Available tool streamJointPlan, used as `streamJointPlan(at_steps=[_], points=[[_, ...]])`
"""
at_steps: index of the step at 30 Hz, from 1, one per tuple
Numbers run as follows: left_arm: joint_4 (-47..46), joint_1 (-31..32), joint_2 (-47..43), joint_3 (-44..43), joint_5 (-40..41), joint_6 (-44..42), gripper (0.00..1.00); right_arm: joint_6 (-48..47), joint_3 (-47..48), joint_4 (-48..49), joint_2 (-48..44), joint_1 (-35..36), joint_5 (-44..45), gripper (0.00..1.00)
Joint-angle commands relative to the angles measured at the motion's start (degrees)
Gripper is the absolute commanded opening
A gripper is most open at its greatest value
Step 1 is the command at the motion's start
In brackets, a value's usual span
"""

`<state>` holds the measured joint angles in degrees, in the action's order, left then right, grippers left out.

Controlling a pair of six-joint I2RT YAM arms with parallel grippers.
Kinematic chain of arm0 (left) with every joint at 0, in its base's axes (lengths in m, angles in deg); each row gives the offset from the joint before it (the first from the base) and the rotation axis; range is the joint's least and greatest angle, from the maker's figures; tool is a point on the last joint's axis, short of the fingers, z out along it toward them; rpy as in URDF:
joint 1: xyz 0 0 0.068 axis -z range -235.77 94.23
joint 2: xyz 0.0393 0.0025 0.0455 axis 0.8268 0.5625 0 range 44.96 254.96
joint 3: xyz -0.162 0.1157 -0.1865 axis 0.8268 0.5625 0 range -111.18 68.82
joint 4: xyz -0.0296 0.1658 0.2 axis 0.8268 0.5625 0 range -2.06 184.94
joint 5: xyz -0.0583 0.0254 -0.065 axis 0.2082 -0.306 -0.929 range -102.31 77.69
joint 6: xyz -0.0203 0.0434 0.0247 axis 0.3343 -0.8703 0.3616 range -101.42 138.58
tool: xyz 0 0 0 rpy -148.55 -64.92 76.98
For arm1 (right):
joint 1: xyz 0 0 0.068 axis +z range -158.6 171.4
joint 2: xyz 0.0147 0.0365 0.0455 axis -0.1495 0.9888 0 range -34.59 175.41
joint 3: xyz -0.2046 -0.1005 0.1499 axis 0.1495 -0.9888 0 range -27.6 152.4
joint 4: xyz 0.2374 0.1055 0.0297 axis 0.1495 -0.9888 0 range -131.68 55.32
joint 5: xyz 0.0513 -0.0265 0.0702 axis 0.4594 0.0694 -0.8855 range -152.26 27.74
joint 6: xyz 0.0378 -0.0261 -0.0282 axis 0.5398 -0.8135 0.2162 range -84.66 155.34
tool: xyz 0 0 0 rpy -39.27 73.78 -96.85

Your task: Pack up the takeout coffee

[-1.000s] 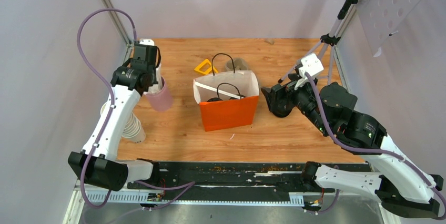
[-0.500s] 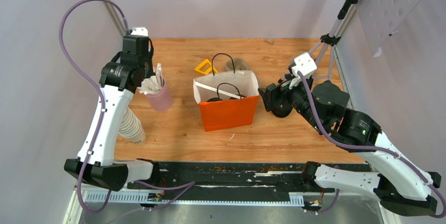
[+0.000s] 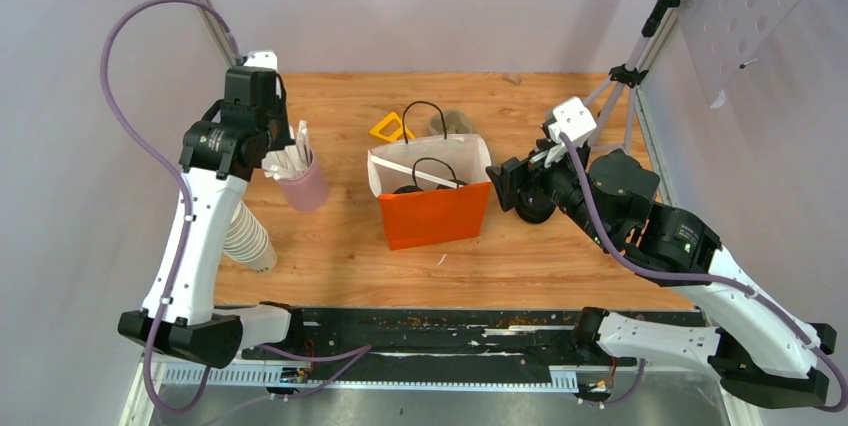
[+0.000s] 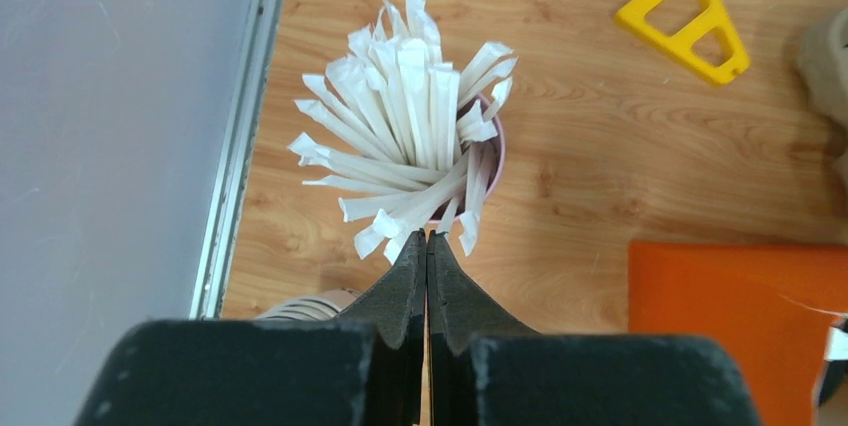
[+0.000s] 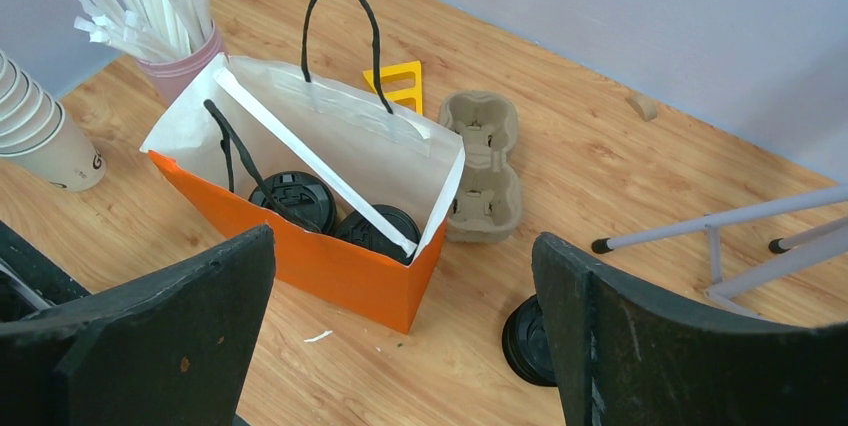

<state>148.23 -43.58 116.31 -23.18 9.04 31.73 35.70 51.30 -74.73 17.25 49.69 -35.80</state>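
**A:** What was changed against a second earlier?

**B:** The left gripper (image 4: 427, 246) was lifted off the pink cup (image 3: 308, 186), left of the orange bag (image 3: 432, 208). The cup's mouth had been covered by it, and the wrapped straws (image 4: 415, 136) were now exposed. The right gripper (image 5: 400, 246) was brought slightly closer to the bag's right side. The bag, cup stack (image 3: 250, 241) and pulp carrier (image 5: 485, 161) were left unmoved.

**A:** Left arm pose?

**B:** It was raised steeply from its base, with the wrist bent down above the far-left side of the pink cup. The jaws were pressed fully together and no straw was seen between them. Whether the tips touched the straw ends could not be told.

**A:** Right arm?

**B:** It was stretched high toward the bag's right side, gripper aimed at the bag. The fingers were spread to full width and nothing was held.

**A:** Where was the coffee?

**B:** Two lidded cups (image 5: 295, 201) were seen side by side at the bottom of the bag. A third black lid (image 5: 528, 341) was seen on the table just right of the bag, partly hidden by the right finger. The cup under it could not be made out.

**A:** Anything else?

**B:** The carrier and a yellow triangle (image 4: 690, 21) were seen behind the bag. The cup stack was at the bag's left front.
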Motion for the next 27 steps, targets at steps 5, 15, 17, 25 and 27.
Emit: streamJointPlan(at_steps=[5, 15, 17, 25, 27], points=[[3.72, -0.49, -2.40, -15.27, -3.68, 3.14, 0.00, -0.11, 2.44, 1.79, -0.32, -0.19, 0.16, 1.00], [7.08, -0.48, -2.33, -28.53, -14.30, 6.57, 0.00, -0.10, 1.67, 2.95, -1.04, -0.19, 0.64, 1.00], [6.78, -0.49, -2.87, -29.95, -15.83, 7.53, 0.00, -0.10, 1.36, 3.08, -1.55, -0.23, 0.93, 1.00], [-5.95, -0.49, -6.57, -28.15, -32.36, 12.91, 0.00, -2.02, 1.44, 2.45, -3.15, -0.19, 3.19, 1.00], [-13.44, -0.48, -7.61, -24.99, -41.56, 16.78, 0.00, -2.07, 1.44, 2.44, -3.58, -0.19, 3.54, 1.00]])
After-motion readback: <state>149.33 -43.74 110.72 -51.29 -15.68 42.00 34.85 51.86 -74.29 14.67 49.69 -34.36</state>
